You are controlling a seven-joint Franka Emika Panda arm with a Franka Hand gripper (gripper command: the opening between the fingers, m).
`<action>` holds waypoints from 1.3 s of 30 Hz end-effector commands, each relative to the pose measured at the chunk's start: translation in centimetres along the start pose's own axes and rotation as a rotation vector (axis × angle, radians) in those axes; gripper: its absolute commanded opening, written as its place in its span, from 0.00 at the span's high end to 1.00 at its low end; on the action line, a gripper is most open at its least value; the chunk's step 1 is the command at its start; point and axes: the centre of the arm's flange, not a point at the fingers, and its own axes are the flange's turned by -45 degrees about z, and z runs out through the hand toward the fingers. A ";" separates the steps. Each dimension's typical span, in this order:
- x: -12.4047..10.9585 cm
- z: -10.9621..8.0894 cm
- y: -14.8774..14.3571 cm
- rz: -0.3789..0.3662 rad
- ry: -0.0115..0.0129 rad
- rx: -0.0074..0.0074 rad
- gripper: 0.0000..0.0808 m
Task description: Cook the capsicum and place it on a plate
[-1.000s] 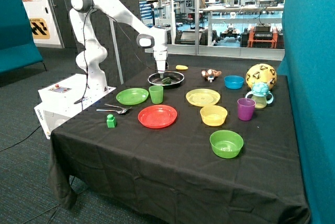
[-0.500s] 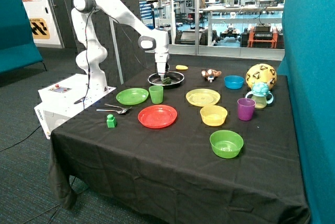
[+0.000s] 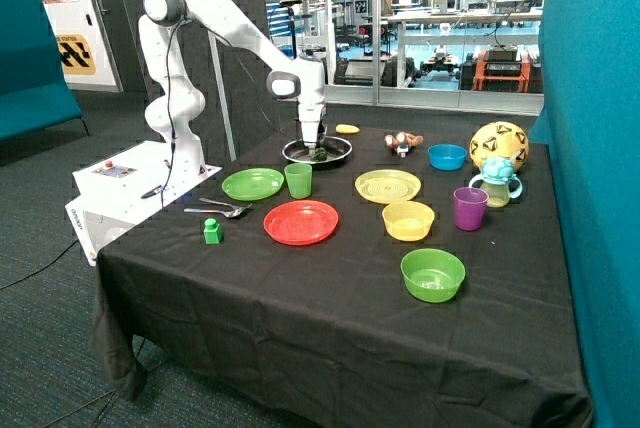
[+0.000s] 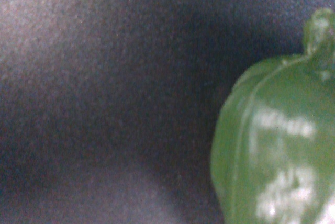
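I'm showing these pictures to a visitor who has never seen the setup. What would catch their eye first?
The white Franka arm reaching down, its hand lowered into the dark pan at the table's far edge, right at the capsicum. Then the bright plasticware: a red plate in the middle, with the green plate beside a green cup.

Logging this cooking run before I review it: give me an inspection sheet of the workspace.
Surface: table under a black cloth.
Job's things: capsicum lies in the dark pan; green plate bare.
Clutter: red plate, yellow plate, green cup, green block, bowls, ball.
Gripper: gripper down in the pan at the capsicum; finger state unclear.
Cables: one along the arm, one on the floor.
Surroundings: carpet, glass wall, teal screens.
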 end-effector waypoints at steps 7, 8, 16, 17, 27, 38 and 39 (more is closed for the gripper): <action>0.6 1.0 1.0 0.013 0.0004 -0.0019 0.06; 0.6 1.1 1.0 0.012 0.0004 -0.0019 0.06; 0.9 1.5 0.5 0.004 0.0004 -0.0019 0.06; 0.9 1.5 0.4 0.003 0.0004 -0.0019 0.06; 1.3 2.1 0.0 -0.006 0.0004 -0.0019 0.09; 1.4 2.5 0.1 0.012 0.0004 -0.0019 0.48; 1.4 2.5 0.1 0.012 0.0004 -0.0019 0.54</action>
